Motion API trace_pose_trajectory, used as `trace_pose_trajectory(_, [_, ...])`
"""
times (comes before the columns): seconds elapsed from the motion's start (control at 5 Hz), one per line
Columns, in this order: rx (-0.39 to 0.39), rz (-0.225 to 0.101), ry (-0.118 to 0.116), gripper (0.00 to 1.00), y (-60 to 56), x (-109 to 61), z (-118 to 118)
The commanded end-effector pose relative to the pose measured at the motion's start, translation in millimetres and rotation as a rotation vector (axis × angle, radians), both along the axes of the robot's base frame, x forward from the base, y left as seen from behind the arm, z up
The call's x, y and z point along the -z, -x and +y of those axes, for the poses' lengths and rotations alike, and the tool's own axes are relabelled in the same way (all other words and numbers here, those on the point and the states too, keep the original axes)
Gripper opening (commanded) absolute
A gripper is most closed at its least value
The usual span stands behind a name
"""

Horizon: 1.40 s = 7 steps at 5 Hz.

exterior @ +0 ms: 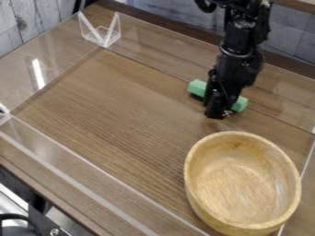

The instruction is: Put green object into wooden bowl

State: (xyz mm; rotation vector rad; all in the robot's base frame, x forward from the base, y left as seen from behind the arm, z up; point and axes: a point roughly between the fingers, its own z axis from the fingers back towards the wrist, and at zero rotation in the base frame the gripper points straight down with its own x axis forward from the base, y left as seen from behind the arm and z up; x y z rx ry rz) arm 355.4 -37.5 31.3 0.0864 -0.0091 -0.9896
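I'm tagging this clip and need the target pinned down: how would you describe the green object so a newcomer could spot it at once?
Start at the big wooden bowl at the near right of the wood-grain table. Look just beyond it, to the foot of the black robot arm, where the gripper is down over the green object. It is small, oblong and the only bright green thing there, showing on both sides of the gripper.

No readable text or markings.
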Motion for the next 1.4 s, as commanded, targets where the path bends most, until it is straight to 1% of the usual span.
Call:
trace_pose_trajectory(0.0, [-0.021, -0.143, 0.012, 0.0, -29.7, -33.6, -12])
trace_pose_trajectory(0.2, [-0.043, -0.162, 0.009, 0.0, -34.4, -50.2, -21])
trace_pose_trajectory(0.4, [-0.11, -0.168, 0.013, 0.0, -26.7, -45.0, -29])
trace_pose_trajectory(0.6, [-0.178, -0.167, 0.019, 0.0, -17.4, -43.8, -27])
trace_pose_trajectory(0.8, [-0.221, -0.163, 0.026, 1.0, -16.8, -36.8, -25])
trace_pose_trajectory(1.0, [-0.263, -0.159, 0.033, 1.0, -15.9, -29.6, -23])
trace_pose_trajectory(1.2, [-0.263, -0.158, 0.055, 1.0, -13.2, -25.4, -24])
